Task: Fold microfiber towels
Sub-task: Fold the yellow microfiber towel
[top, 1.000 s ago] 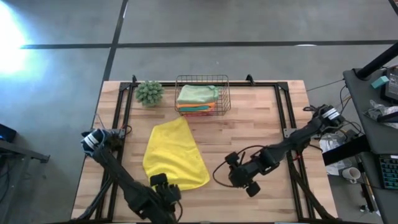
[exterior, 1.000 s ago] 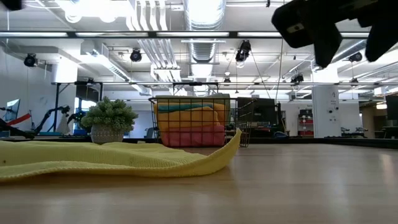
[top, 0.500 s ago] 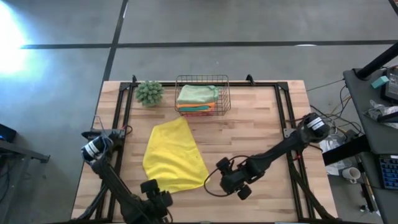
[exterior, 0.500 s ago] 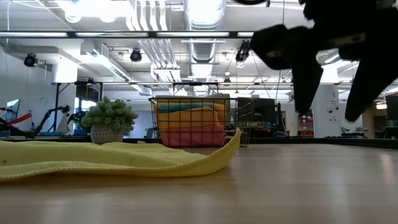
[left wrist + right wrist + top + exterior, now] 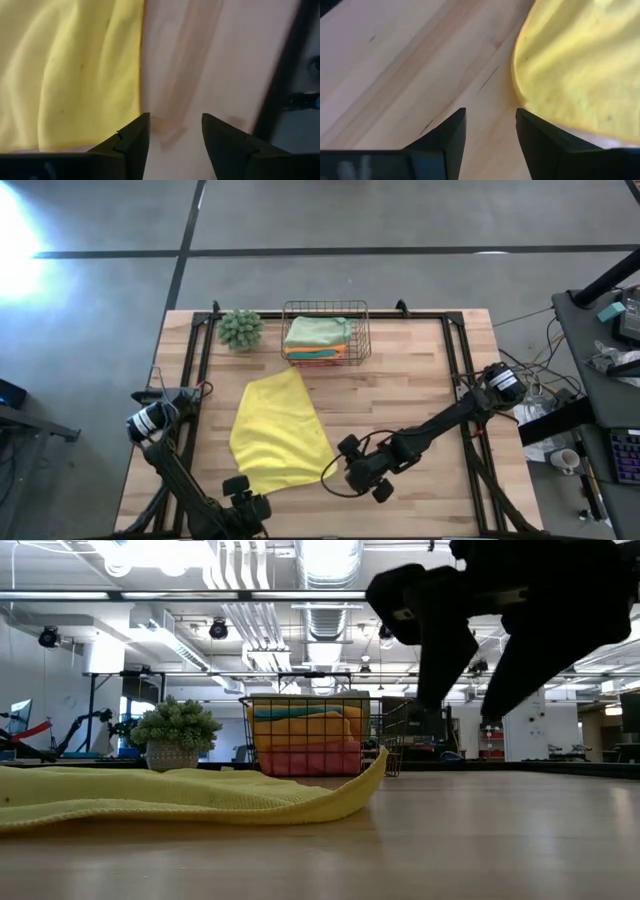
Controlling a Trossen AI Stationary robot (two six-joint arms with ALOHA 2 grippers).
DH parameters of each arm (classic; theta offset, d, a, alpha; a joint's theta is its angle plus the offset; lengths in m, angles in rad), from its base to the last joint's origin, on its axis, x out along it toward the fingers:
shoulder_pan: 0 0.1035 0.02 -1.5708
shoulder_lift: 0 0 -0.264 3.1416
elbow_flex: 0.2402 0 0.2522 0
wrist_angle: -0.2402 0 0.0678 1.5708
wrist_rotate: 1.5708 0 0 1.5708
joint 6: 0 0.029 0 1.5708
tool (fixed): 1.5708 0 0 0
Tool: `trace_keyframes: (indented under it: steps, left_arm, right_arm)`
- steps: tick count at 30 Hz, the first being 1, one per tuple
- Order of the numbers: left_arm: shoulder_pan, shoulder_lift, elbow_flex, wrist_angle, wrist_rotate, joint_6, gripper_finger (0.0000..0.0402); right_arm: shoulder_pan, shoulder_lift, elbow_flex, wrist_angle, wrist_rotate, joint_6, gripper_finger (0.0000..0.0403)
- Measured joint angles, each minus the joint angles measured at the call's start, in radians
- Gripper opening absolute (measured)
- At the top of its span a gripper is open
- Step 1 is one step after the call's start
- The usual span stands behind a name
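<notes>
One yellow towel (image 5: 280,430) lies spread flat on the desk (image 5: 400,390), the rest stacked in the wire basket (image 5: 325,330) well beyond both grippers, beside the spiky plant (image 5: 241,328). Left gripper (image 5: 243,498) hangs at the towel's near left corner, fingers parted over bare wood, cloth edge just beside one fingertip (image 5: 131,142). Right gripper (image 5: 352,470) sits at the near right corner, jaws parted and empty, towel hem just beside its fingertip (image 5: 535,135). Neither grasps anything. Judged step: lining up on the two near corners ahead of the first fold; towel not yet lifted. Next move likely calls for each gripper to edge onto its corner, pinch the hem without snagging wood, then carry both corners away together toward the far edge.
</notes>
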State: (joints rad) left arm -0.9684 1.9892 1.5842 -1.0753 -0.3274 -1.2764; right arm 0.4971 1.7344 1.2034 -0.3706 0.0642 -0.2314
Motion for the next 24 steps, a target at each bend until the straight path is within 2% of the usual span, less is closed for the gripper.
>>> trace_keyframes:
  steps: [11, 17, 24]
  left_arm:
    - [0.035, 0.002, -0.149, 0.005, 0.009, -0.019, 0.0163]
    - [0.038, 0.002, -0.189, 0.160, 0.012, 0.091, 0.0163]
    - [0.055, 0.002, -0.205, 0.077, 0.014, 0.056, 0.0163]
  right_arm:
    - [-0.021, 0.001, -0.015, 0.095, -0.018, -0.121, 0.0138]
    - [-0.048, 0.002, -0.036, 0.155, -0.022, -0.122, 0.0138]
    - [-0.087, 0.015, -0.051, 0.244, -0.096, -0.121, 0.0133]
